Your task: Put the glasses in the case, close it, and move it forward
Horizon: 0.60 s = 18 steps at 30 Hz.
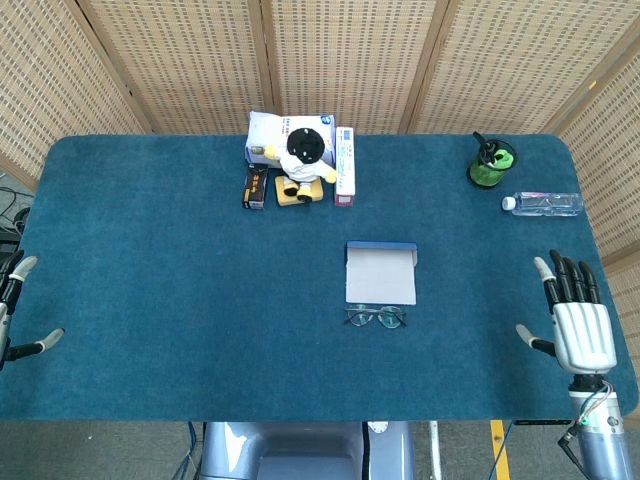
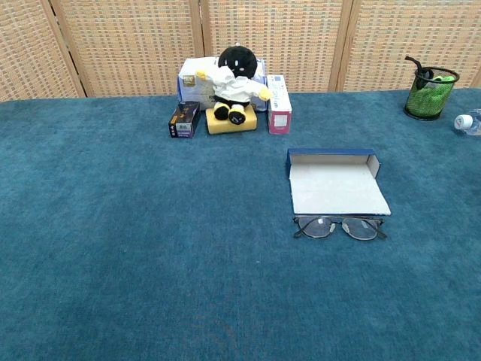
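A blue glasses case [image 1: 380, 272] [image 2: 336, 183] lies open at mid-table, its pale lining facing up. Thin-framed glasses [image 1: 376, 317] [image 2: 340, 227] lie on the cloth just in front of the case, touching or nearly touching its near edge. My right hand [image 1: 574, 315] hovers over the table's right side, fingers spread and empty, well right of the case. My left hand [image 1: 14, 312] shows only partly at the left edge, fingers apart, holding nothing. Neither hand appears in the chest view.
At the back stand a plush doll [image 1: 303, 160] [image 2: 233, 84] on a yellow block, a white box, a small black box [image 1: 255, 187] and a pink-white carton [image 1: 345, 166]. A green mesh cup [image 1: 491, 164] [image 2: 430, 92] and a water bottle [image 1: 542, 204] sit back right.
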{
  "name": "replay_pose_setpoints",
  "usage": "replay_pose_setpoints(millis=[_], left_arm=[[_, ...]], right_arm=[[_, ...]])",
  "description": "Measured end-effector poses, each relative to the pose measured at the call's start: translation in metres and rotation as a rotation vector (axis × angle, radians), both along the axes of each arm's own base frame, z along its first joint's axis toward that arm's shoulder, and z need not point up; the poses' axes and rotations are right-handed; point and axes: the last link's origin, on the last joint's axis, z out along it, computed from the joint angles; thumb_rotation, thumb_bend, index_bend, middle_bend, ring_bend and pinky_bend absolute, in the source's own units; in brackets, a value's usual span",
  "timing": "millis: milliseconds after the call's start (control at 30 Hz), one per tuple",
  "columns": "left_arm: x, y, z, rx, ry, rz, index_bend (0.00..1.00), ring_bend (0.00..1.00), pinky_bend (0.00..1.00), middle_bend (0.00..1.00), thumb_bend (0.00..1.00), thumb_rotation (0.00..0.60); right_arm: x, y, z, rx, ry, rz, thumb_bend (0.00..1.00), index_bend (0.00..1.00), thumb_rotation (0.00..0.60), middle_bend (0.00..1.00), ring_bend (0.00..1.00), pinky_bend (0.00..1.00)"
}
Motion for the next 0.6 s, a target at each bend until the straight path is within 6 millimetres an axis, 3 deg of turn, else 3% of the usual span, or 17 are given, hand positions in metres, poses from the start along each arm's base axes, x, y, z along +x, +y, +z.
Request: replay_pose_setpoints(millis=[300,433,600], left_arm=[[0.000,-0.005,-0.001,0.004,0.001,0.000,0.00,0.00,0.00,0.00,0.00,0.600],[0.000,-0.005,-0.003,-0.001,0.005,0.000,0.00,0.00,0.00,0.00,0.00,0.600],[-0.001,-0.003,-0.005,-0.009,0.013,0.007,0.00,0.00,0.00,0.00,0.00,0.600]], right_arm=[[-0.006,0.010,0.003,-0.018,0.002,-0.030,0.00,0.04,0.600,0.00,0.00,0.00],[-0.003,0.007,-0.001,0.014,-0.047,-0.007,0.04,0.23,0.600,0.00,0.00,0.00],[0.010,-0.011,-0.015,0.166,-0.144,0.053,0.21,0.39,0.600,0.00,0.00,0.00]])
